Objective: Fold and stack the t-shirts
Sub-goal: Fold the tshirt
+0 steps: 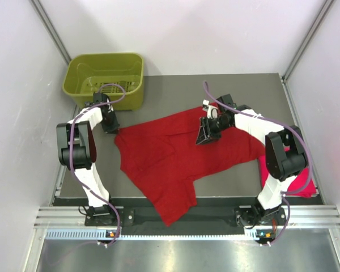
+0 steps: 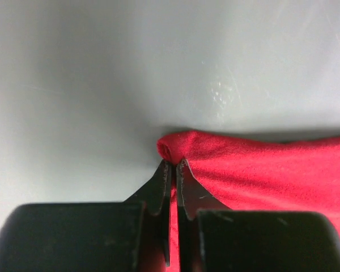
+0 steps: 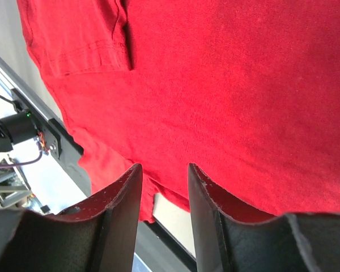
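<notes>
A deep red t-shirt [image 1: 170,156] lies spread and rumpled across the middle of the grey table, one part hanging over the near edge. My left gripper [image 1: 111,126] is shut on a corner of the shirt's left edge, and the wrist view shows the cloth [image 2: 260,170] pinched between the fingertips [image 2: 174,165]. My right gripper [image 1: 204,136] is open and empty, hovering above the shirt's upper middle, with the cloth [image 3: 226,85] filling its wrist view. A brighter pinkish red t-shirt [image 1: 303,184] lies bunched at the right edge behind my right arm.
An olive-green plastic basket [image 1: 105,79] stands at the back left, just behind my left gripper. The table's near edge and metal rail [image 1: 187,218] run along the front. White walls close in on the left, right and back.
</notes>
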